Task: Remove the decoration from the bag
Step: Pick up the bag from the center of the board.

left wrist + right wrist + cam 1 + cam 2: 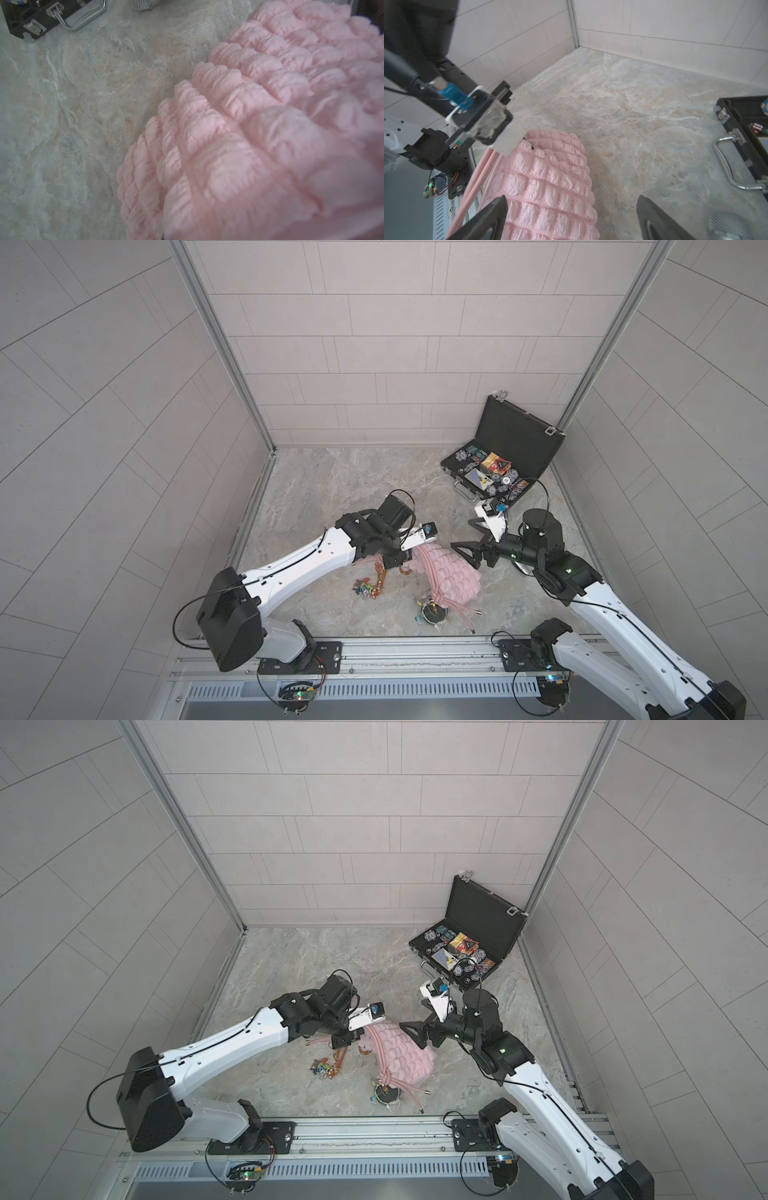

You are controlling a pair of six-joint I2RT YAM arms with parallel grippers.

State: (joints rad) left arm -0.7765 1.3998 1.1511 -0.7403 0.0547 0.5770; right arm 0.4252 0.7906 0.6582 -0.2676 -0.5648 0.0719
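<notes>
While the left gripper (395,563) sits clamped at the bag's (451,576) strap end, best hold that anchor firm and tug nothing sideways. Top views: jaws pressed together, apparently on the pink cords (426,562), though exact contents unclear; right gripper (417,1029) spread wide just beside the bag's far edge, empty. Orange charm strap (341,1057) and key cluster (322,1068) beside the bag. Left wrist: quilting, tabletop and the black case's corner, jaws unseen. Right wrist: fingers (488,218) apart, bag between.

No text, label, brand or number is showing clearly enough to read; the printing on the small items in the black case (490,472) is blurring out.
</notes>
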